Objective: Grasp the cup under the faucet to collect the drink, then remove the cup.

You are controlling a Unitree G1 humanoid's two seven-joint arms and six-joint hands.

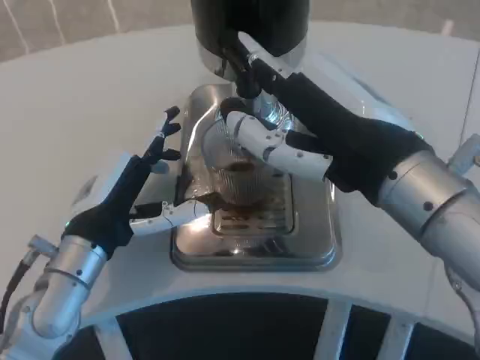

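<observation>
Right hand [289, 146] open at black faucet above clear ribbed cup [238, 176], left hand [154, 187] open beside cup, fingers spread, steel drip tray [315, 247] beneath both

Cup [238, 176]: clear ribbed glass standing upright on the drip tray, dark drink low inside, directly below the faucet.
Right hand [289, 146]: reaches in from 3 o'clock, white fingers spread at the faucet, above the cup.
Left hand [154, 184]: at 9 o'clock of the cup, fingers spread, one white finger lying along the tray's left edge near the cup's base; whether it touches the cup cannot be told.
Faucet [241, 64]: black spout at 12 o'clock, under the dark dispenser [251, 26].
Drip tray [315, 240]: shiny steel, slotted grate at its centre.
Table [90, 97]: white, curved front edge at 6 o'clock.
</observation>
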